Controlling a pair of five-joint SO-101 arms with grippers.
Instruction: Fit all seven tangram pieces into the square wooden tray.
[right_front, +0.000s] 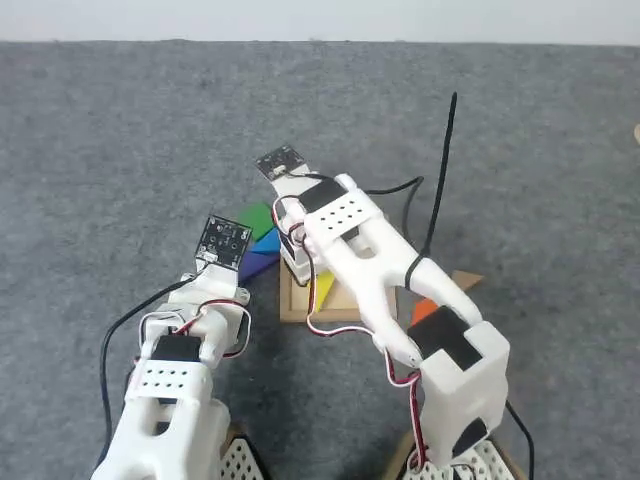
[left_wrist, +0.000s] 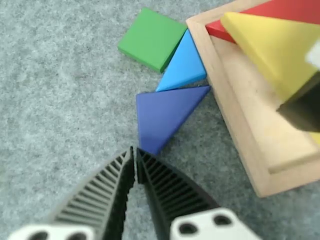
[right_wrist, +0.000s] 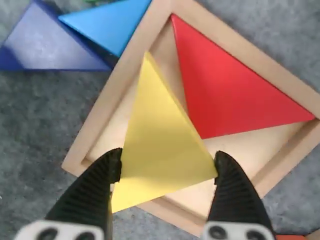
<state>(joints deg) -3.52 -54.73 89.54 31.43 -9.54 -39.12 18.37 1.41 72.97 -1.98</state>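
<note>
Two smooth triangles at square wooden tray (right_wrist: 100, 125): red triangle (right_wrist: 225, 95) flat inside; yellow triangle (right_wrist: 157, 135) pinched edge to edge by right hand (right_wrist: 167, 162), ribbed black fingers (right_wrist: 95, 185), partly over rim. Left hand (left_wrist: 135, 157) pressed together, tips just beside dark blue triangle (left_wrist: 162, 115) on fuzzy grey worktop (left_wrist: 60, 110). Light blue triangle (left_wrist: 185, 65), green square (left_wrist: 152, 37) adjoining, outside tray.

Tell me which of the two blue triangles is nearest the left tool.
The dark blue triangle: one corner almost meets the tips of the left tool, while the light blue triangle lies beyond it, beside the green square.
</note>
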